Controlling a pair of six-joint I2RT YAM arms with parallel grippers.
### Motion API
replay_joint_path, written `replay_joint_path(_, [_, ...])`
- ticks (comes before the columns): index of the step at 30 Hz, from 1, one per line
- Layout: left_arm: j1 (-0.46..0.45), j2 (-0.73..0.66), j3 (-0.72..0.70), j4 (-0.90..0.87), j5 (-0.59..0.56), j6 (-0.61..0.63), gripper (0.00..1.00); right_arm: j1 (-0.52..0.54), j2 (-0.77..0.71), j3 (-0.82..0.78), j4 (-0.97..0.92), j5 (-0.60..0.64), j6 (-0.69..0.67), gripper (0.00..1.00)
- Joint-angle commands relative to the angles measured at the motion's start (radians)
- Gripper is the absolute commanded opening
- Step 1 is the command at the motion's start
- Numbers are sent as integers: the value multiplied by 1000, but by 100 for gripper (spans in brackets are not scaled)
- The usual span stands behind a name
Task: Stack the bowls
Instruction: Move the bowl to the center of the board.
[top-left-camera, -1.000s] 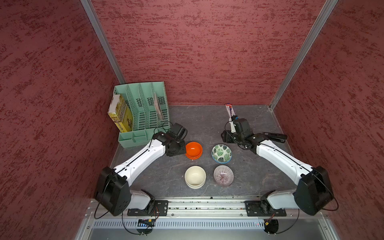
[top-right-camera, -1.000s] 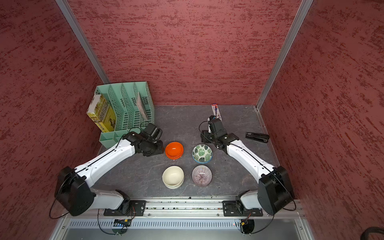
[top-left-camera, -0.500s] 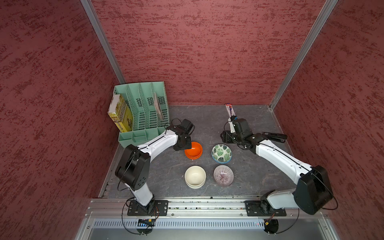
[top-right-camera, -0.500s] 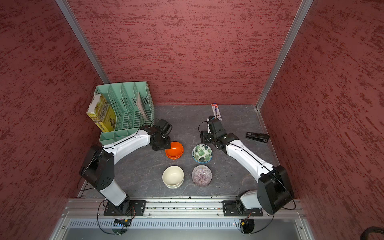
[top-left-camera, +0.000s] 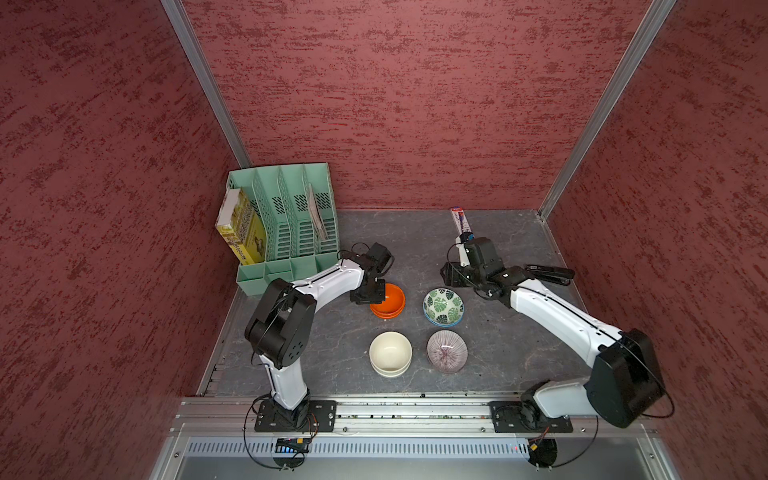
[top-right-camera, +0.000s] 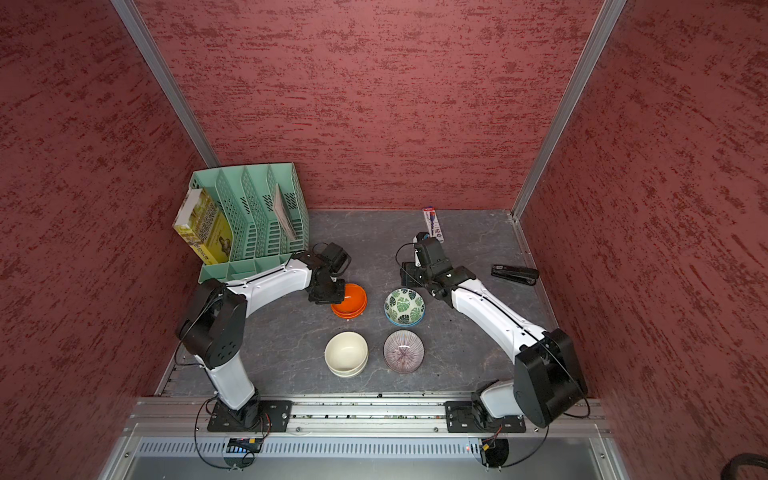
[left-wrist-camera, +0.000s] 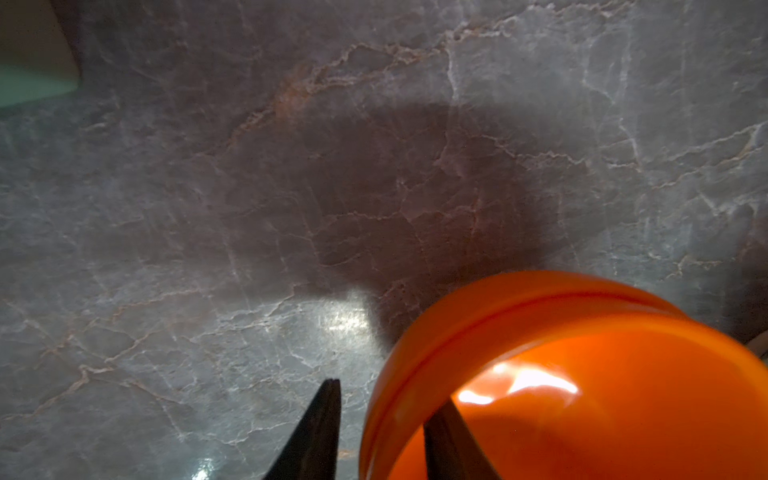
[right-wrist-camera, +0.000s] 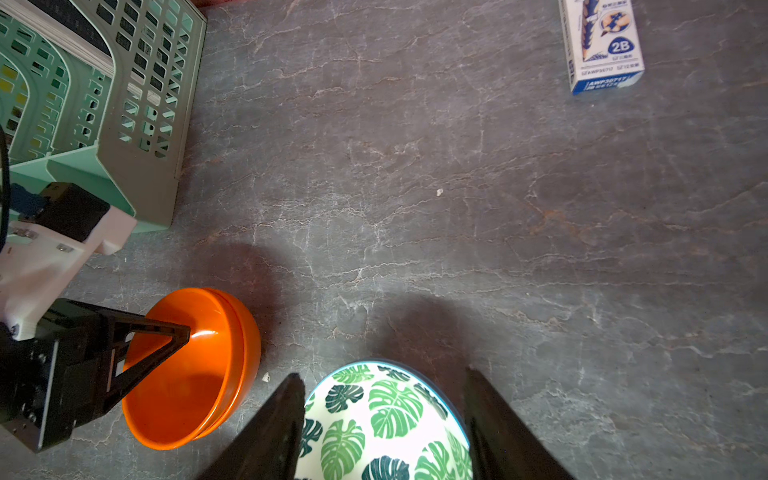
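Observation:
Four stacks of bowls stand in a square: orange (top-left-camera: 390, 303), leaf-print (top-left-camera: 443, 306), cream (top-left-camera: 390, 353) and purple-lined (top-left-camera: 447, 350). My left gripper (top-left-camera: 376, 296) straddles the near-left rim of the orange bowls (left-wrist-camera: 582, 374). One finger is inside against the wall, and the other finger (left-wrist-camera: 320, 424) is outside with a thin gap of table showing. My right gripper (right-wrist-camera: 382, 380) hangs open over the far edge of the leaf-print bowl (right-wrist-camera: 374, 424), a finger at each side and nothing held.
A green file organizer (top-left-camera: 286, 224) holding a yellow book (top-left-camera: 241, 228) stands at the back left, close behind the left arm. A pencil box (top-left-camera: 459, 220) lies by the back wall and a black stapler (top-left-camera: 548, 273) at the right edge.
My left arm came down and brought its gripper over the orange bowls' rim, and its jaws have narrowed around the rim. The right arm and the bowls have not moved.

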Motion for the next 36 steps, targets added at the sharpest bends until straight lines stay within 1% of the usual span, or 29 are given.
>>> replay_joint_path(1, [-5, 25, 16, 22, -6, 13, 30, 7, 2, 16, 0, -10, -13, 63])
replay_joint_path(5, [-6, 42, 20, 20, -8, 17, 28, 7, -2, 17, -2, -9, -14, 63])
replay_joint_path(9, [-5, 37, 17, 22, -15, 14, 17, 7, 2, 21, -1, -8, -16, 63])
replay_joint_path(12, [-5, 34, 16, 13, -21, 15, 14, 7, 9, 24, 0, -12, -16, 63])
replay_joint_path(16, [0, 29, 7, 5, -38, 21, 13, 7, 16, 22, 6, -18, -14, 64])
replay_joint_path(20, [24, 10, -30, 7, -45, 19, 12, 7, 20, 22, 6, -23, -18, 63])
replay_joint_path(27, [83, -86, -138, 5, -52, 13, 13, 14, 37, 35, 11, -40, -24, 63])
replay_joint_path(36, [134, -167, -260, 24, -46, -3, 13, 47, 71, 59, 3, -33, -28, 63])
